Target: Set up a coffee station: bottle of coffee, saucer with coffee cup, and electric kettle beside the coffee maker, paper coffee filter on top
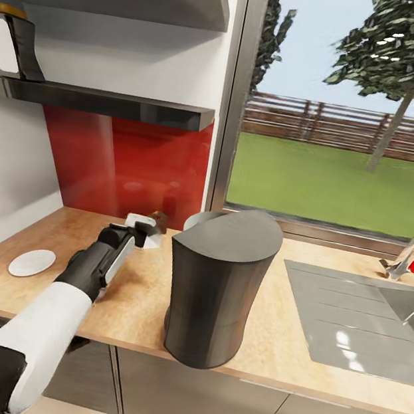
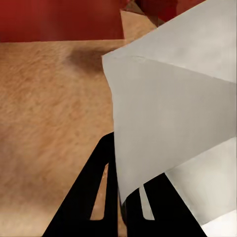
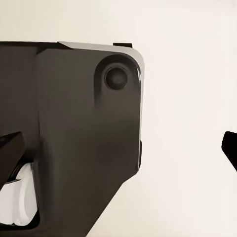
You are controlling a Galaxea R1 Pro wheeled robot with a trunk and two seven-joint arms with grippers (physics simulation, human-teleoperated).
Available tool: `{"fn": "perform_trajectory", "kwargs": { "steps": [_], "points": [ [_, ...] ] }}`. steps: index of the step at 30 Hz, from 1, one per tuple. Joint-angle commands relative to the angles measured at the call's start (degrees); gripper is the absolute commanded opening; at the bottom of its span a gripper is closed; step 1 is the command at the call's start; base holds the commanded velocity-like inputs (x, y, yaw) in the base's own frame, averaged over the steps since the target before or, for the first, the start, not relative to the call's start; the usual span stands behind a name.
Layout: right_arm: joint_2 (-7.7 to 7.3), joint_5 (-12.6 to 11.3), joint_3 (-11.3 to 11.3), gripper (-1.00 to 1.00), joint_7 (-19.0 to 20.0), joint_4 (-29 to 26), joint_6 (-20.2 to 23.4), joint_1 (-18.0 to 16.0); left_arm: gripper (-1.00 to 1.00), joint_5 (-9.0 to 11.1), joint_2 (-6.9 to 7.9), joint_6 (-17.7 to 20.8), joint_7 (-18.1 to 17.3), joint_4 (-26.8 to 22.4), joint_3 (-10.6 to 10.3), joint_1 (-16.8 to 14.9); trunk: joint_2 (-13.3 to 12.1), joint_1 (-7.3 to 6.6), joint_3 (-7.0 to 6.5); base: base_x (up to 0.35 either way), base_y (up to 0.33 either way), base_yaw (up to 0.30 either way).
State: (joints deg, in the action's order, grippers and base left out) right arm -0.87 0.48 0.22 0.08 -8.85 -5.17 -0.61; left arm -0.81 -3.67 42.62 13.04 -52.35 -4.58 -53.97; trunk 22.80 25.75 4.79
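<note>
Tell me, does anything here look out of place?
Slightly: the coffee maker stands at the countertop's front edge, its base overhanging. The saucer lies bare, without a cup.

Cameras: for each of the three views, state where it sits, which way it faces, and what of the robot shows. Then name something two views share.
Head: high, looking down over the countertop, coffee maker and saucer; left arm shows.
Left wrist: near the left gripper, facing the countertop; dark fingers pinch the paper filter.
Right wrist: faces a dark panel against a pale surface; fingertips show at the edges.
Shared: head and left wrist both show the countertop and red backsplash.
</note>
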Motion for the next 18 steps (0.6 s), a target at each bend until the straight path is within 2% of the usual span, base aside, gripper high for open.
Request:
{"fn": "perform_trajectory", "kwargs": {
  "steps": [1, 8, 10, 18],
  "points": [
    [-0.01, 0.0, 0.0, 1.00, 0.0, 0.0, -0.2, -0.1, -1.00, -0.1, 0.12, 1.7, -0.1, -0.1, 0.6, -1.2, 0.1, 0.03, 0.14, 0.000, 0.000, 0.000],
    [0.07, 0.0, 0.0, 1.00, 0.0, 0.0, -0.2, -0.1, -1.00, 0.0, 0.61, 11.3, -0.3, -0.1, 6.1, -8.8, 0.1, 0.03, 0.14, 0.000, 0.000, 0.000],
    [0.07, 0.0, 0.0, 1.00, 0.0, 0.0, -0.3, 0.0, -1.00, 0.2, 0.65, 13.0, -0.3, -0.1, 7.5, -10.5, 0.1, 0.03, 0.14, 0.000, 0.000, 0.000],
    [0.08, 0.0, 0.0, 1.00, 0.1, 0.0, -0.3, 0.0, -1.00, 2.0, 0.55, 15.1, -0.1, 0.0, 11.9, -16.0, 0.1, 0.03, 0.14, 0.000, 0.000, 0.000]
  ]
}}
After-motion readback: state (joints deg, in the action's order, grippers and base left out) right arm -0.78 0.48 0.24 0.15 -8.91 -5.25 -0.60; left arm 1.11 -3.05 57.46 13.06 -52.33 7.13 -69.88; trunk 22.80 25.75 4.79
